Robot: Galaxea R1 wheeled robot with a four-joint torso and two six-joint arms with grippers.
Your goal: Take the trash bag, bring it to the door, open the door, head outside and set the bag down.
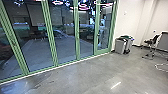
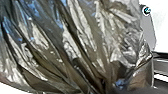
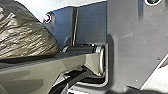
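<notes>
Probably light, surely slippery: trash bag (image 2: 82, 37) up close, glass doors ahead

The bag sits right before the left wrist camera and beside the robot's dark plate (image 3: 130, 37) in the right wrist view. Its shiny film looks soft and thin, likely to slide or tear, so the gathered neck seems the place to hold. The creases converge at one end and fan toward the bulge; I judge the long axis runs along them, though which way that points in the room I can't tell. Nor can I tell whether either gripper is open or closed

Outward, green-framed glass doors (image 1: 77, 37) span the head view's left and upper middle, grey bins (image 1: 120, 46) standing right of centre
</notes>
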